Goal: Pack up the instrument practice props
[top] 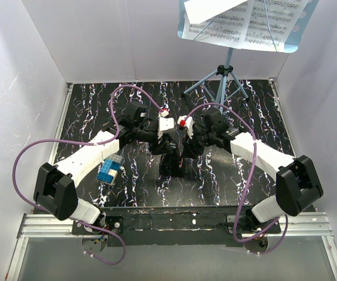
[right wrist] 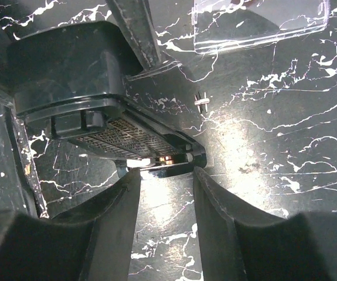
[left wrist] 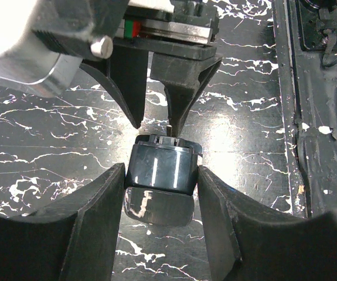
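The light-blue music stand (top: 228,64) stands on its tripod at the back right. White sheet-music pages (top: 244,20) lie on its perforated desk plate (top: 294,41). Both grippers are far from it, meeting at mid-table over a glossy black boxy device (top: 171,157). My left gripper (left wrist: 161,175) is shut on the device's sides (left wrist: 159,170). My right gripper (right wrist: 165,172) is open a little, with its tips at the device's grilled end (right wrist: 121,137). It also shows in the left wrist view (left wrist: 155,124), just above the device.
A small blue-and-white block (top: 109,171) lies under my left forearm. A clear plastic piece (right wrist: 256,23) lies on the black marbled table (top: 256,105) beyond the device. White walls close in on three sides. A metal rail (top: 174,222) runs along the near edge.
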Controlling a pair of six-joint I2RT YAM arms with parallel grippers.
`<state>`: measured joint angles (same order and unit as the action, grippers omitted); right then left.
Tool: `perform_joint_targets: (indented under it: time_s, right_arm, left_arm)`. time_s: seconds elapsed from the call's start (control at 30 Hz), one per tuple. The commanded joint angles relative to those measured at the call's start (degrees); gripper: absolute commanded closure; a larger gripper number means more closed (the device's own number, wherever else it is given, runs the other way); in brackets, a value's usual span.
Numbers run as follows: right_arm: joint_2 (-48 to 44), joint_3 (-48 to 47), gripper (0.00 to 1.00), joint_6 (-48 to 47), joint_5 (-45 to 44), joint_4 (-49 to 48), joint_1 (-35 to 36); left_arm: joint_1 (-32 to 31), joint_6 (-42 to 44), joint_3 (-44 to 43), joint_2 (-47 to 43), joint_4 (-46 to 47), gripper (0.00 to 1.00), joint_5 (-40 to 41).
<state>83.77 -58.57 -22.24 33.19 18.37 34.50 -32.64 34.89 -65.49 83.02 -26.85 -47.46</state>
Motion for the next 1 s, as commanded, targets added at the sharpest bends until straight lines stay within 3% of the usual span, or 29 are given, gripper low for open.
perform_joint_targets:
  time_s: [0.0, 0.27, 0.97]
  right_arm:
    - [0.70, -1.82, 0.53, -0.35, 0.91, -2.20, 0.04]
    - [0.96, -2.17, 0.62, 0.27, 1.61, -2.55, 0.21]
    - [2.81, -4.27, 0.70, 0.54, 2.75, -3.17, 1.62]
  left_arm:
    - [-0.14, -0.53, 0.81, -0.93, -2.42, 1.00, 0.97]
    - [-0.14, -0.35, 0.81, -0.93, -2.50, 1.00, 0.97]
    - [-0.14, -0.70, 1.07, -1.20, -2.15, 1.00, 0.70]
